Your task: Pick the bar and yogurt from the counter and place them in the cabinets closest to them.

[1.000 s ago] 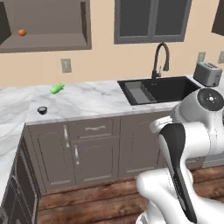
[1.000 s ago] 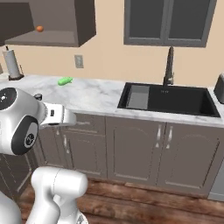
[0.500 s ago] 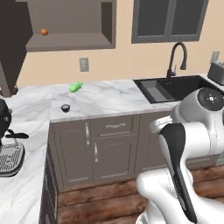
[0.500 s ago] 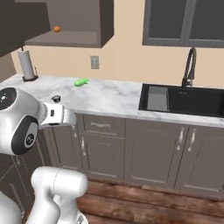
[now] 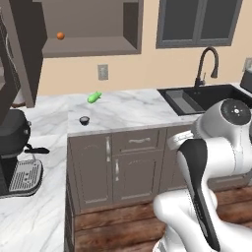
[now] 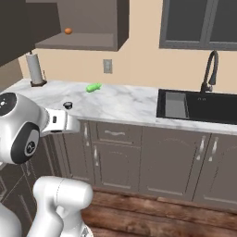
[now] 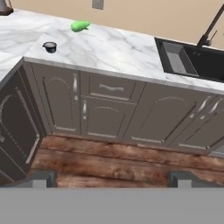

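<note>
Well ahead of the gripper [image 7: 112,179], up on the white marble counter [image 7: 127,50], the yogurt [image 7: 50,47] stands upright near the counter's front edge, a small squat dark cup with a pale rim. In the hand view it lies up and to the left of the two dark fingertips [image 7: 43,178], which stand at their widest with nothing between them; below them is brown wood floor [image 7: 109,159]. Further from the gripper than the cup, toward the wall, lies a green elongated item [image 7: 80,26] on its side, well apart from the yogurt. Up and to the right of the gripper in the hand view is the black sink [image 7: 192,61] set into the counter, with a dark curved faucet [image 5: 206,61] behind it. Above the counter hangs an open wall cabinet [image 5: 88,47] with an orange ball [image 5: 60,35] on its shelf. A paper towel roll [image 6: 35,69] stands at the counter's far left in the right base view, and a black coffee machine [image 5: 15,147] sits on the near side counter in the left base view.
</note>
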### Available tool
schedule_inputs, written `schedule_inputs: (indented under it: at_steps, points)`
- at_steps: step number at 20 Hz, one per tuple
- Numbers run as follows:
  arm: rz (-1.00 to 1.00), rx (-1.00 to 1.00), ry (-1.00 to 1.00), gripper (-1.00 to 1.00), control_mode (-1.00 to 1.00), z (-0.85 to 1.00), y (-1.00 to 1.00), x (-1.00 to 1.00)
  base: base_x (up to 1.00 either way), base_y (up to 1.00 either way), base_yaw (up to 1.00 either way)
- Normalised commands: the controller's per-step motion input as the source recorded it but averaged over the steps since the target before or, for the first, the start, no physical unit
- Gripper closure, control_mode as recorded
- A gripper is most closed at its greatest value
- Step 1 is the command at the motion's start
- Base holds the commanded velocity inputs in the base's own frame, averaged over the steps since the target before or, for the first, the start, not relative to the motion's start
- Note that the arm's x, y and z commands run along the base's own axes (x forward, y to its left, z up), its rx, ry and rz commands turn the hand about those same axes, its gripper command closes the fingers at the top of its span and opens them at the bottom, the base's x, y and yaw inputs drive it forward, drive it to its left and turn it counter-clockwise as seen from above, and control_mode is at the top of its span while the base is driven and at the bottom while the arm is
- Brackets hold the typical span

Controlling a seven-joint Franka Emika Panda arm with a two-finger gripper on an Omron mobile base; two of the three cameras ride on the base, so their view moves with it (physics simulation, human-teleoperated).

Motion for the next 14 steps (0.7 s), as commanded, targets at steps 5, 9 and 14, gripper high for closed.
schedule_inputs:
  at_steps: [5,9,14]
  points:
    - [0.00,0.00,0.00,-1.00,1.00,0.00,0.00,0.00,0.31,0.13,-0.01]
    - [0.00,0.00,0.00,-1.00,1.00,0.00,0.00,0.00,0.52,0.29,-0.01]
    - [0.00,0.00,0.00,-1.00,1.00,0.00,0.00,0.00,0.48,0.29,-0.01]
